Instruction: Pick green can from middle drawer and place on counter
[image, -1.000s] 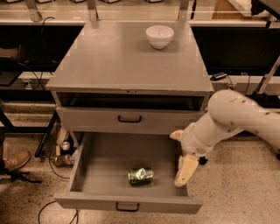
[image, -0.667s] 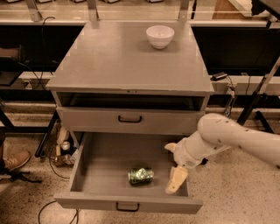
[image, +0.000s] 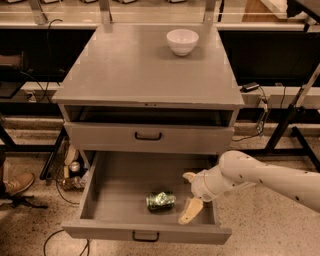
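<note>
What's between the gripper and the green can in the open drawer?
Nothing. The camera view shows only bare drawer floor between the open gripper, low inside the drawer, and the green can lying beside it.

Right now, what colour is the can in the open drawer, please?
Can: shiny green, camera view; gripper beside it.

You have the small dented green-and-silver drink can (image: 160, 200) lying on its side on the floor of the wide, shallow grey metal drawer (image: 117, 182), which stands open. The can is close to the drawer's front edge, right of its middle. Your two-finger gripper (image: 189, 194) hangs inside the drawer just right of the can, toward the front right corner, with its beige fingers spread apart. A round white bowl (image: 182, 41) sits near the back right corner of the flat grey counter (image: 135, 70).
</note>
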